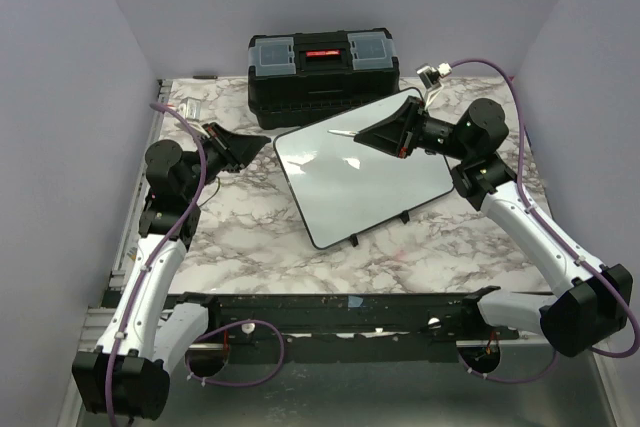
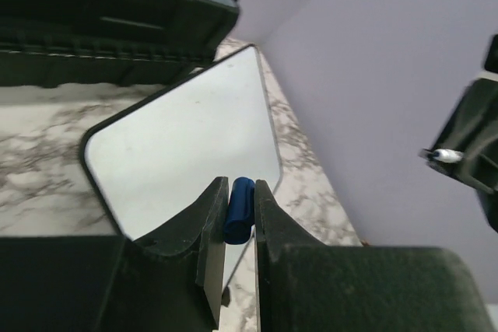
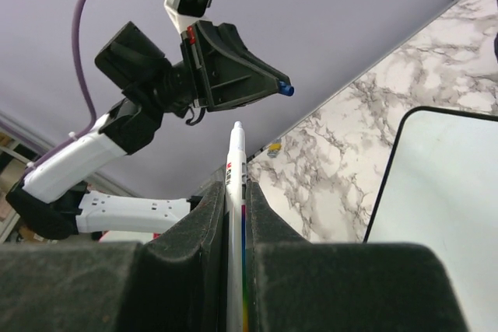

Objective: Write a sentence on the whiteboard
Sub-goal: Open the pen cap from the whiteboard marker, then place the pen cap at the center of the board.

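Whiteboard (image 1: 365, 182): lies flat on the marble table (image 1: 250, 237), centre-right, turned askew; glossy white face, thin black rim.
Whiteboard, far corner: just in front of the black toolbox (image 1: 322, 72), which stands at the far edge of the table.
Left gripper (image 1: 255, 147): jaws clenched on a blue cap (image 2: 240, 211); the cap's rounded end sticks out past the tips.
Left gripper, position: raised above the table, left of the whiteboard and apart from it, pointing right toward the board.
Right gripper (image 1: 365, 137): jaws clenched on a white marker (image 3: 236, 145), gripped along its barrel.
Right gripper, position: above the far part of the whiteboard, pointing left.
Marker, tip: extends left past the jaws; not in contact with the board.
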